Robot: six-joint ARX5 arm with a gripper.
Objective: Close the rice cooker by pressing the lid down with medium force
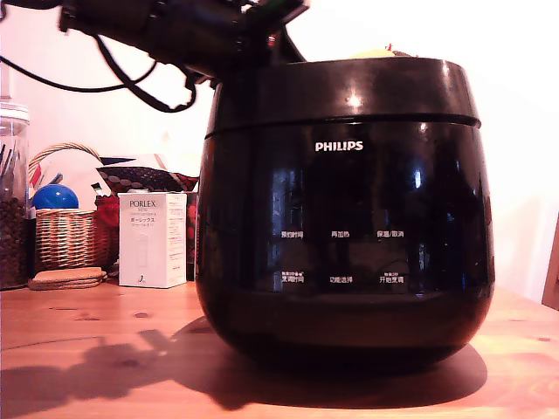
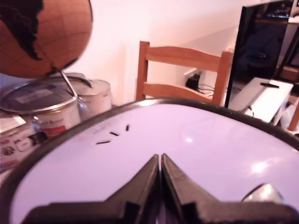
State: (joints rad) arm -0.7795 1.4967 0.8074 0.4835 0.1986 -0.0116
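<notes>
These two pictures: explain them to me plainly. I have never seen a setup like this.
Both show one moment from two cameras. The exterior view sits low on a wooden table, facing a big black rice cooker. Its lid looks down. The dark shape at the top is a robot arm reaching over the cooker. At that view's left stand a white box, a wicker basket and a glass jar.

The wrist view comes from a camera on the arm, looking down past its gripper. The two fingers are pressed together, holding nothing, over the shiny lid top. Behind are a chair and a globe.
</notes>
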